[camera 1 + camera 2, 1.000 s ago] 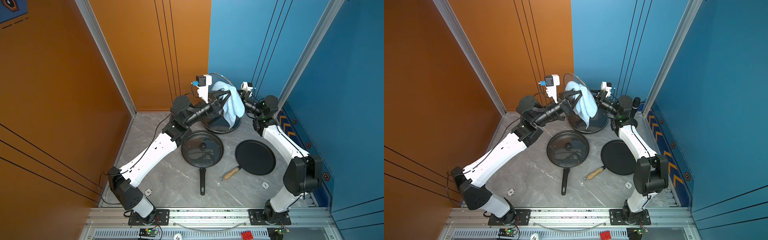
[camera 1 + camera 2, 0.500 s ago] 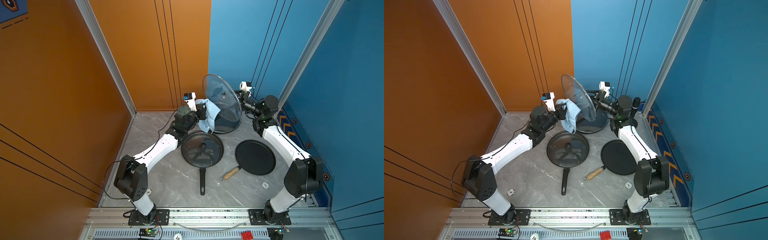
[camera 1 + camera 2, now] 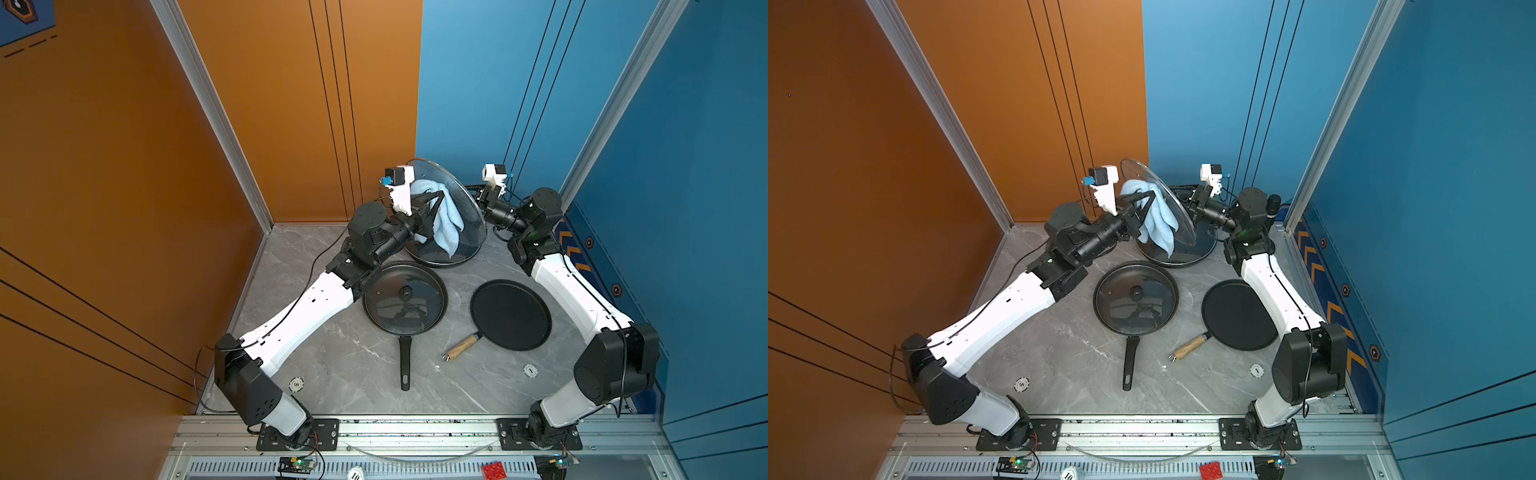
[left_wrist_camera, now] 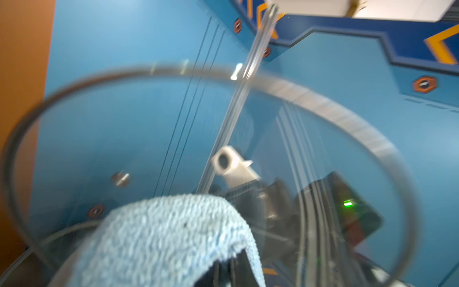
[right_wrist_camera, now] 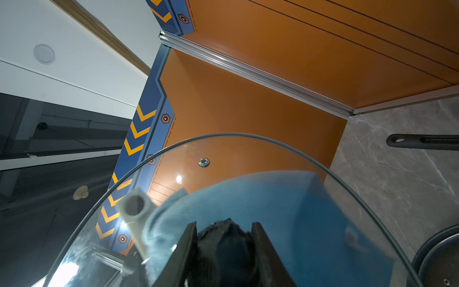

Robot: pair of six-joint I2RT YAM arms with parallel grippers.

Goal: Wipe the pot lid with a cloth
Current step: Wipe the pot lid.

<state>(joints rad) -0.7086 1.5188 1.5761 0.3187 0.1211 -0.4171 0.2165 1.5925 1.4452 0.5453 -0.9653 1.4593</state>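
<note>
- The left arm [image 3: 307,307] and the right arm [image 3: 573,291] share one build: smooth white shells between chunky black joints.
- A thin black cable [image 3: 318,266] trails along the left arm, and small dark screw holes dot that arm's white shells.
- A white camera block [image 3: 401,178] with a blue plug sits at the left wrist.
- The left gripper [image 3: 1148,195] has thin black fingers.
- The right gripper [image 5: 224,248] has flat black fingers.
- Each arm stands on a black base plate [image 3: 297,432] fixed with screws.
- A small green light [image 4: 347,203] glows on a black joint of the right arm.
</note>
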